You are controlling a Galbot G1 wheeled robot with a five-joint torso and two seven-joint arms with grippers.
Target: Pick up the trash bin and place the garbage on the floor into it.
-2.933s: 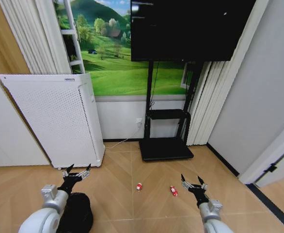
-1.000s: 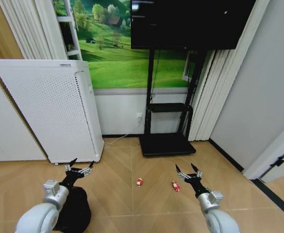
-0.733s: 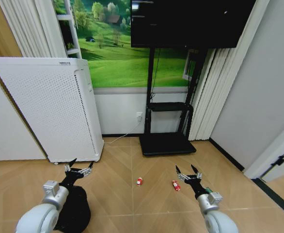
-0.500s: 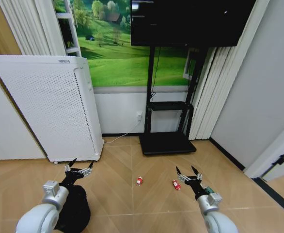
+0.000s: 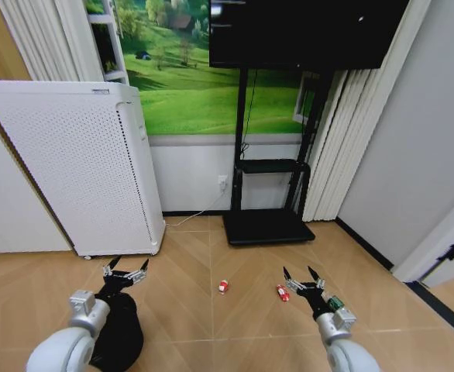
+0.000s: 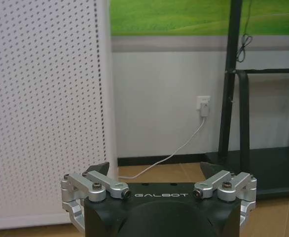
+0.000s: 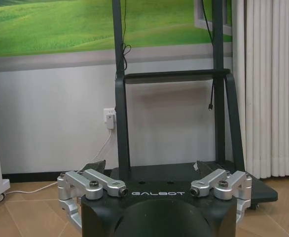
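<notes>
The floor (image 5: pixel 211 325) is filling the lower frame. The trash bin (image 5: pixel 122 335) is sitting at lower left, not yet lifted. The left gripper (image 5: pixel 125 272) is hovering just above it, fingers spread; the right gripper (image 5: pixel 298 279), lower right, is spread too. Two red-and-white scraps (image 5: pixel 223 287) (image 5: pixel 281 293) and a bottle (image 5: pixel 335 302) are lying unpicked.

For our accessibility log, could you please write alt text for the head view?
Two open grippers, left and right, hover above the floor; the bin stands beneath the left arm, two red-and-white scraps lie between them.
</notes>
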